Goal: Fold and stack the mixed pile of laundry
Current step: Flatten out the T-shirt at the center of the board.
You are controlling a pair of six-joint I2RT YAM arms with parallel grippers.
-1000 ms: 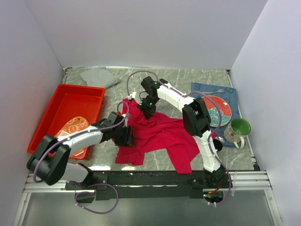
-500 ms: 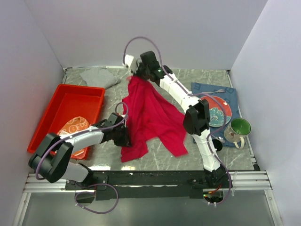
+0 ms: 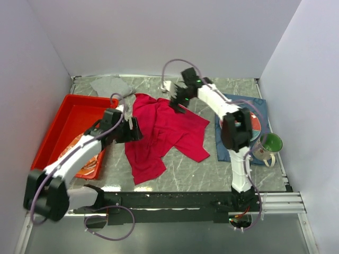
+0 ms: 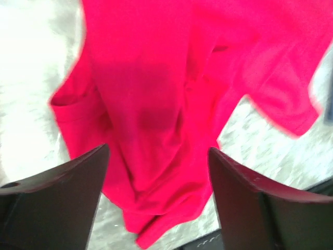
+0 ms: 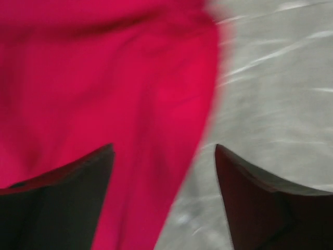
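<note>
Crimson shirt [image 3: 169, 129] is laid out, rumpled, on the grey counter [image 3: 212, 169] between the two arms. The left pincer [image 3: 133, 129] is held spread over the shirt's left edge, with nothing between its fingers. The right pincer [image 3: 177, 103] is likewise spread and empty over the far edge. A grey garment [image 3: 108, 84] is bunched at the far left, beyond a red tray [image 3: 69, 114].

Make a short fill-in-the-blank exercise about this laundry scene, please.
1. The crimson shirt lies on the ____.
2. The grey garment lies beyond the red ____.
3. The left end effector and the right end effector both stand ____.
4. The mug is ____ inside.
Missing words: table; tray; open; green.
</note>
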